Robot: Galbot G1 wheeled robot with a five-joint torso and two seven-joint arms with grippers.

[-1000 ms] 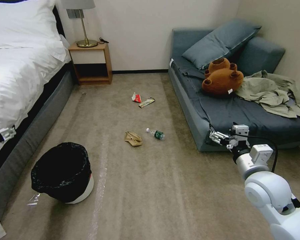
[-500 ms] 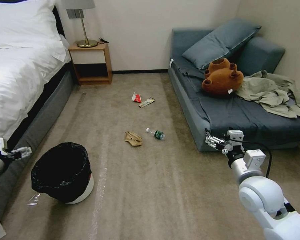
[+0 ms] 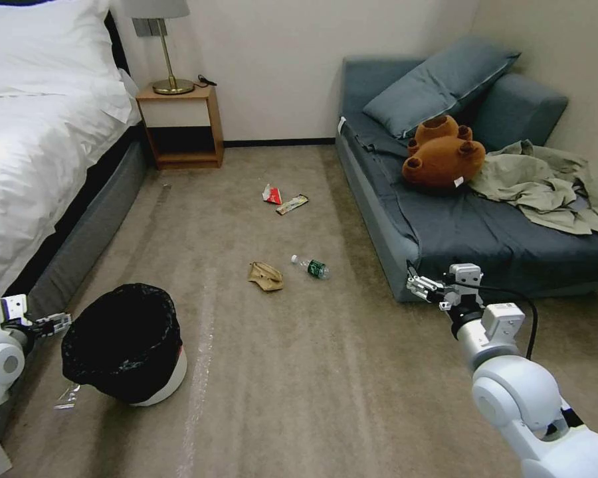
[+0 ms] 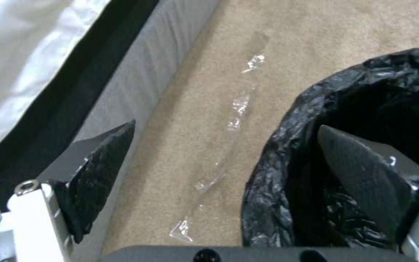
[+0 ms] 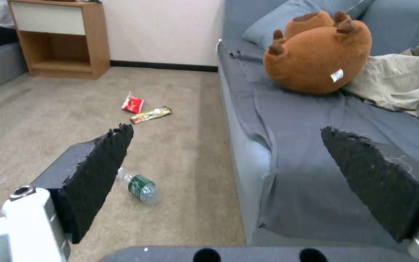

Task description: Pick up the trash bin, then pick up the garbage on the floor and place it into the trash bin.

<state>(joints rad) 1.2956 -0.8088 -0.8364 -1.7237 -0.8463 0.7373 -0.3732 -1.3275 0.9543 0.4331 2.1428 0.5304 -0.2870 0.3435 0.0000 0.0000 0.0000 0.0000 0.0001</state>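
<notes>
I have the left tool (image 3: 54,323) low at about 8 o'clock in my head view, just beside the bin (image 3: 123,345) on its bed (image 3: 40,153) side. Its fingers are spread wide and grip nothing. From the left wrist camera one finger (image 4: 364,174) sits over the bin's (image 4: 287,189) black bag rim and the other (image 4: 100,163) hangs over the carpet by the bed base, so the rim lies between them; I cannot tell whether anything touches the bag. A strip of clear film (image 4: 229,123) lies on the floor between bin and bed.

The bin stands upright on the carpet at about 8 o'clock, white wall showing under the black liner.

The right tool (image 3: 420,287) is at about 4 o'clock, raised off the floor in front of the sofa's (image 3: 405,245) near corner, released, fingers well apart and holding nothing. Its wrist camera looks between them at the bottle (image 5: 139,185) on the carpet.

The garbage is on the floor near the centre: the paper bag (image 3: 266,275) with the bottle (image 3: 311,267) just beside it toward 3 o'clock, and farther off toward 12 o'clock the red wrapper (image 3: 272,194) and the long wrapper (image 3: 292,204), close together.

A bear (image 3: 442,156) lies on the sofa.
</notes>
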